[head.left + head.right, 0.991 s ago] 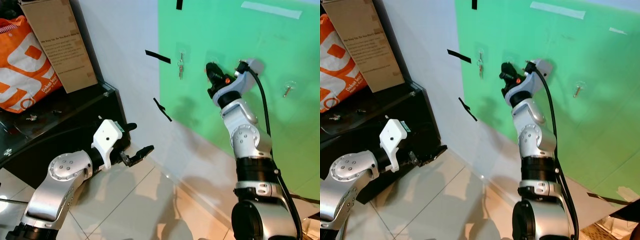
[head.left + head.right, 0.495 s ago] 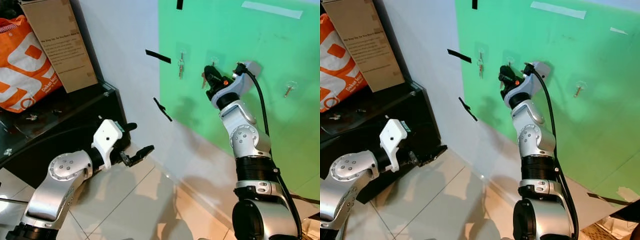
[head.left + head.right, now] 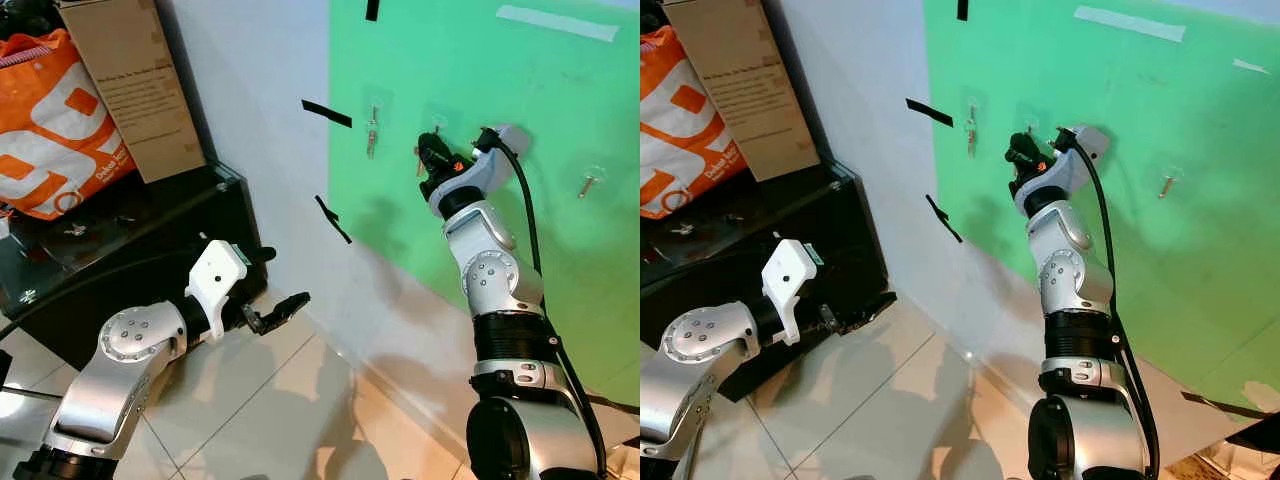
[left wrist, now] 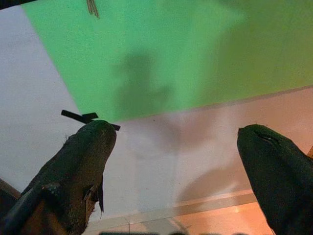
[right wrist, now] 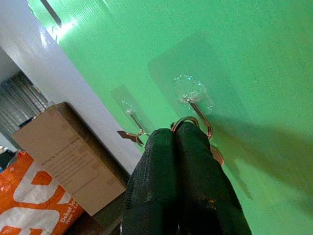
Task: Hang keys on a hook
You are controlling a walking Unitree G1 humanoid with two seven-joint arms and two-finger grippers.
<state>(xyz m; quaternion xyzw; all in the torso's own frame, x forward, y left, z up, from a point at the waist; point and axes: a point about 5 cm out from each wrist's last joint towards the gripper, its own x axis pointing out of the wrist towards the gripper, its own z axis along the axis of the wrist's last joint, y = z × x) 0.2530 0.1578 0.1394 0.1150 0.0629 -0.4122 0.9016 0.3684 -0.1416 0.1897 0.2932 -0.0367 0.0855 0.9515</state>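
Observation:
My right gripper (image 3: 428,156) is raised against the green wall panel (image 3: 560,90). In the right wrist view its fingers (image 5: 195,166) are pressed together on a copper key ring (image 5: 186,118). The ring sits at the bend of a clear stick-on hook (image 5: 189,91), and a key (image 5: 217,155) dangles behind the fingers. I cannot tell whether the ring is over the hook. My left gripper (image 3: 276,312) hangs low over the floor tiles, open, with nothing between its fingers (image 4: 83,161).
A hook to the left holds another bunch of keys (image 3: 372,131), and a hook to the right is empty. At the left stands a black cabinet (image 3: 130,250) with a cardboard box (image 3: 135,85) and an orange bag (image 3: 50,130). Black tape strips (image 3: 328,114) mark the white wall.
The whole view has shifted slightly to the right, so the camera moved. My right gripper stays at the middle hook, still shut on the key ring. The left arm holds its pose.

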